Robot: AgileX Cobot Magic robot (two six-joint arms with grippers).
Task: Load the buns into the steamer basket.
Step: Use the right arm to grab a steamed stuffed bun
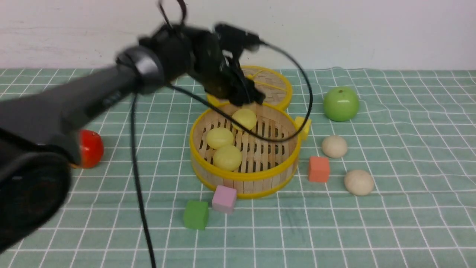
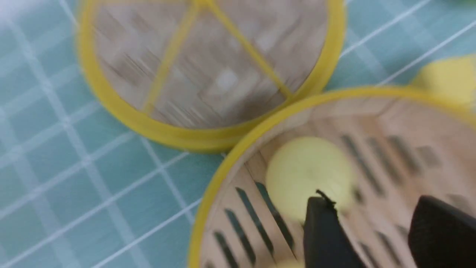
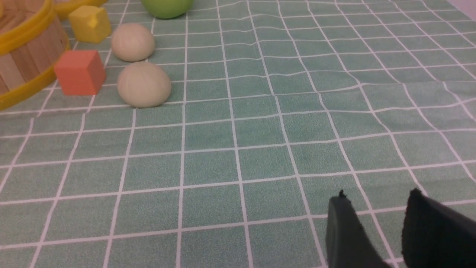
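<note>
Front view — three pale yellow buns (image 1: 227,157) inside the steamer basket (image 1: 245,178), two beige buns (image 1: 334,146) out on the worktop (image 1: 409,223) beside it. Left fingers (image 2: 323,230) parted, empty, above the basket: drop-off step, seemingly. Right fingers (image 3: 344,230) slightly parted, holding nothing. Next, probably — reach for a beige bun. No writing legible.

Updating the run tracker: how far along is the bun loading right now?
Done: three yellow buns lie in the steamer basket. In hand: nothing; the left gripper hangs open over the basket's far side, and the right gripper is open above the cloth. Left: two beige buns sit on the cloth, right of the basket.
</note>
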